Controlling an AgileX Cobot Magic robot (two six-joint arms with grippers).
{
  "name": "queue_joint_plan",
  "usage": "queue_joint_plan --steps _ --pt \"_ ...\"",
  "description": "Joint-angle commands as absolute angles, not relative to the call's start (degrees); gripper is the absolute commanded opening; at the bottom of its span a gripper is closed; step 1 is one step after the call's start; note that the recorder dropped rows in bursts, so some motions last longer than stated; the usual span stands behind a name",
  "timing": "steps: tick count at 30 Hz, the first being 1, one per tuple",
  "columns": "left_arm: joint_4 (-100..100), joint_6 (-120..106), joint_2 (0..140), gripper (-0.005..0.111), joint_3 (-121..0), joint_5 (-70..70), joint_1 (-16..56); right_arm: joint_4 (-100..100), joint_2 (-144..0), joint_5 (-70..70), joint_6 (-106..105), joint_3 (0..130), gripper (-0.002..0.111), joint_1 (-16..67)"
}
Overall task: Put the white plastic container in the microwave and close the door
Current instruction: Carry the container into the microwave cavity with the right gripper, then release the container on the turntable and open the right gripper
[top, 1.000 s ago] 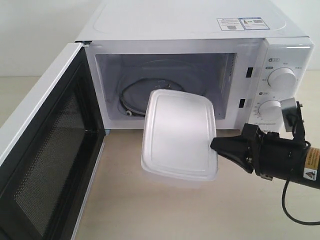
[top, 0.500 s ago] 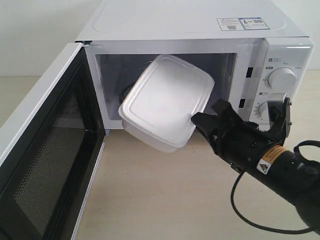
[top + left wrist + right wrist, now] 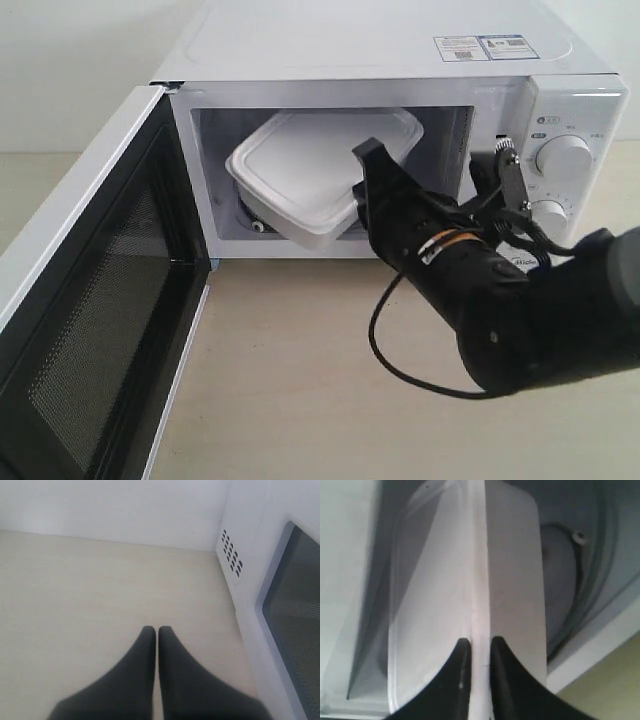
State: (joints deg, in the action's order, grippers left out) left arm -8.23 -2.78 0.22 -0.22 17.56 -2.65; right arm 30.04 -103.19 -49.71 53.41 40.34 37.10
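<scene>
The white plastic container [image 3: 305,165] hangs tilted inside the mouth of the microwave [image 3: 400,60], above the glass turntable [image 3: 560,575]. My right gripper [image 3: 362,190] is shut on the container's rim at its near right edge; in the right wrist view the rim [image 3: 478,605] runs between the two black fingers of that gripper [image 3: 477,642]. The door [image 3: 95,300] stands wide open on the left, its mesh window facing right. My left gripper [image 3: 154,630] is shut with nothing in it, over the tabletop beside the microwave's vented side [image 3: 231,555].
Two round dials [image 3: 565,155] sit on the microwave's right panel, partly behind the right arm. Stickers [image 3: 480,46] lie on its top. The beige tabletop [image 3: 300,380] stretches in front of the opening.
My right gripper has carried the container up and leftward from the table in front of the microwave into the cavity opening. The door has not moved.
</scene>
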Motion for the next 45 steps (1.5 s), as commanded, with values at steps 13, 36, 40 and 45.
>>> queue_joint_plan --steps 13,36,40,45 --pt "-8.12 -2.58 0.00 0.004 0.00 17.58 -2.74 48.64 -103.38 -41.91 38.75 51.90 0.000 37.20" --pt "-8.12 -2.58 0.00 0.004 0.00 17.58 -2.74 41.01 -114.01 -42.57 55.40 60.35 0.020 37.20" --pt "-8.12 -2.58 0.00 0.004 0.00 17.58 -2.74 41.38 -114.01 -41.79 53.54 60.62 0.029 37.20" --pt "-8.12 -2.58 0.00 0.004 0.00 17.58 -2.74 40.77 -113.25 -40.96 53.31 60.62 0.017 37.20"
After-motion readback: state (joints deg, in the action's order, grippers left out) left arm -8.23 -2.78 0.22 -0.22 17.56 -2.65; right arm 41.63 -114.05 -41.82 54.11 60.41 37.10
